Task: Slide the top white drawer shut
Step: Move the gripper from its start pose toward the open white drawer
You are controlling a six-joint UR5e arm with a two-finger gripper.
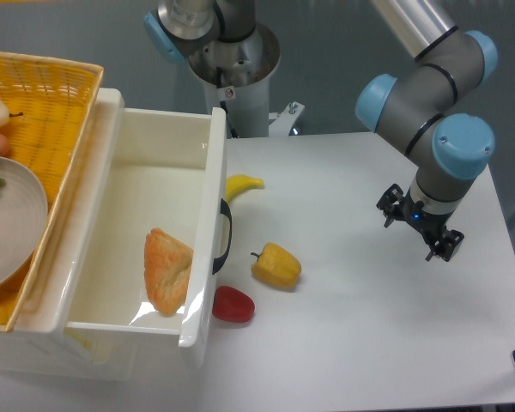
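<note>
The top white drawer (159,146) is pulled far out to the right of its cabinet, and its black arched handle (224,236) faces the table. An orange-brown pastry (167,270) lies inside it near the front wall. My gripper (418,226) hangs over the right side of the table, well to the right of the drawer front and touching nothing. It points downward under the wrist. Its black fingers (442,245) show spread on either side, with nothing between them.
A yellow banana (243,184), a yellow pepper (276,266) and a red pepper (233,305) lie on the table just in front of the drawer face. A yellow wicker basket (47,81) holding a grey plate (13,227) sits on the cabinet top at left.
</note>
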